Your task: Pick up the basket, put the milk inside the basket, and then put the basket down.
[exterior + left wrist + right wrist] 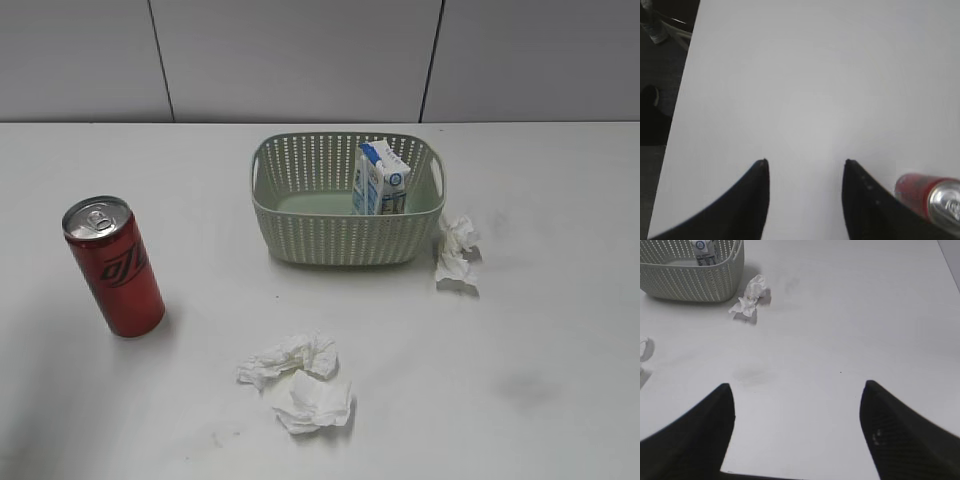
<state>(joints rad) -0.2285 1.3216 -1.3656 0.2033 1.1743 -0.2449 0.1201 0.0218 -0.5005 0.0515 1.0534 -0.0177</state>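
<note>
A: Arms first. Left claw [805, 200]?

B: Fingers apart, nothing between them, only bare white worktop [805, 90] under the gap. It hangs above the surface, pointing out across it. A red soda can [930, 197] sits just beside its right finger [865, 210], standing on the worktop, silver top showing.

A: Right claw [797, 435]?

B: Spread wide, empty too. Hovers over the worktop, touching nothing. Neither arm shows in the exterior view.

A: Basket?

B: The basket [695, 277] is well ahead of the right claw and off to its left, resting flat on the worktop. Pale green, perforated walls, cut-out handles at the ends [345, 235].

A: What's in it?

B: The milk [380, 180], upright, in the end of the basket nearer the right claw, close to that handle. White and blue carton, gable top above the rim. In the right wrist view its top [704, 250] is cut off by the frame edge.

A: Other stuff?

B: A crumpled tissue [750, 300] just beside the basket's corner, between basket and right claw. Exterior view shows it at that end [457, 250]. A larger tissue wad [300, 385] lies on the open worktop in front of the basket, apart from it. Can [113, 265] well away from the basket on the left claw's side.
</note>
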